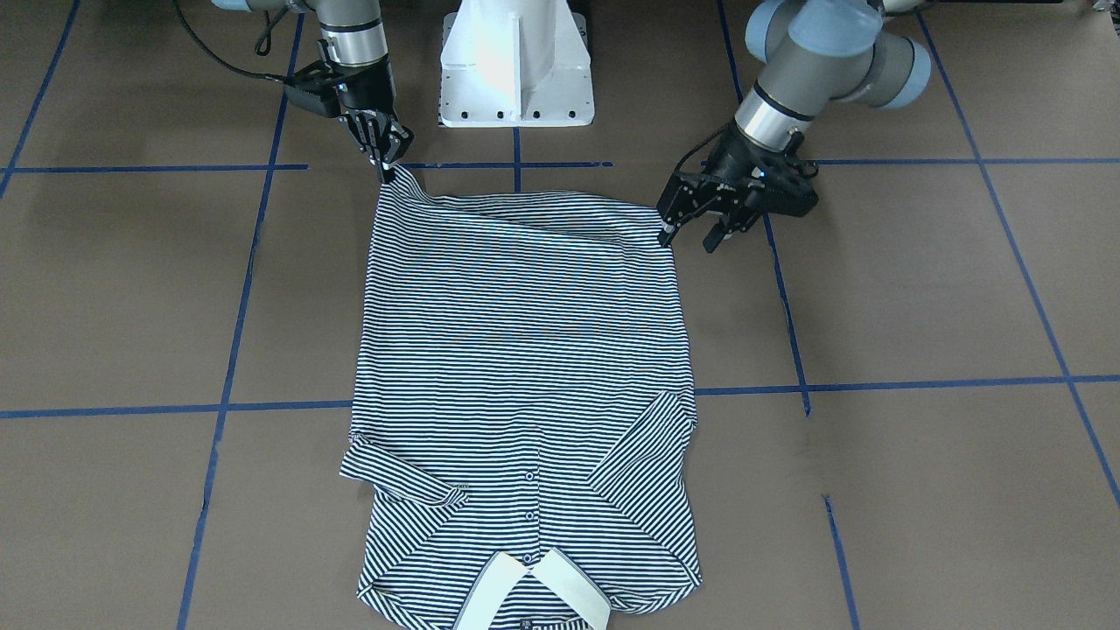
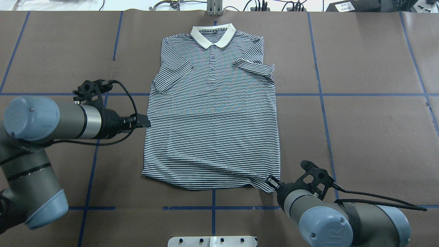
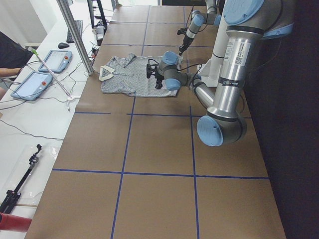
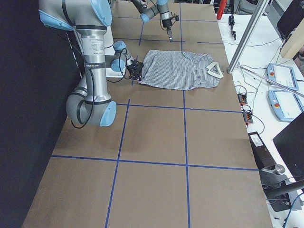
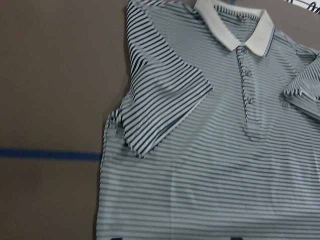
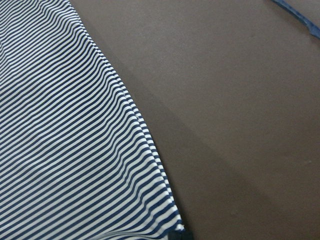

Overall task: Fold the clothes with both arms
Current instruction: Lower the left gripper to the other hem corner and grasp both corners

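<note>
- Right gripper [image 1: 386, 166] jaws are closed, pinching one hem corner of the shirt [image 1: 525, 350] and lifting it slightly
- Left gripper [image 1: 688, 241] jaws are spread wide, holding nothing, beside the other hem corner
- Shirt lies flat on the table [image 1: 919, 306], collar away from the robot

Brown table [image 1: 919, 289], blue tape grid [image 1: 919, 384], white pedestal [image 1: 516, 61]
</note>
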`<move>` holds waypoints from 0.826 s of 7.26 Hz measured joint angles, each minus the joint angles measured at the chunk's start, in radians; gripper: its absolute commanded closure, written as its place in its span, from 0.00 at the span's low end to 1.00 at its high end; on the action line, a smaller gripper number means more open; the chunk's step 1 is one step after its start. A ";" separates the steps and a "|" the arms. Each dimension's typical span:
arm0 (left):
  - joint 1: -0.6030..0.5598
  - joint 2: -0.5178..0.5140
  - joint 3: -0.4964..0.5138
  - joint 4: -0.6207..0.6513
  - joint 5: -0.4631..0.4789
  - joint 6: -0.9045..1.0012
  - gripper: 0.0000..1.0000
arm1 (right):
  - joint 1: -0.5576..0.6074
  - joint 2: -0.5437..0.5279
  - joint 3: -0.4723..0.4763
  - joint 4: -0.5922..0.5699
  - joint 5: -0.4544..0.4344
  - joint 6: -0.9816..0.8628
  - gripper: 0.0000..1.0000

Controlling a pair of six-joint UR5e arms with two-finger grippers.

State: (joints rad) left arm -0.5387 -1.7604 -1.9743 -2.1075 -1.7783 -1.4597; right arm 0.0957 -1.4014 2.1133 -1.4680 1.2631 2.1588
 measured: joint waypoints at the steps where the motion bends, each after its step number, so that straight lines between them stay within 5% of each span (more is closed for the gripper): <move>1: 0.083 0.038 -0.050 0.042 0.057 -0.062 0.22 | 0.000 0.000 -0.001 0.000 0.001 -0.004 1.00; 6: 0.238 0.037 -0.007 0.072 0.170 -0.153 0.22 | 0.002 -0.002 -0.008 0.000 -0.001 -0.022 1.00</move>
State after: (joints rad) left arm -0.3006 -1.7239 -1.9809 -2.0357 -1.6087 -1.6125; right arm 0.0981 -1.4033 2.1054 -1.4680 1.2625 2.1370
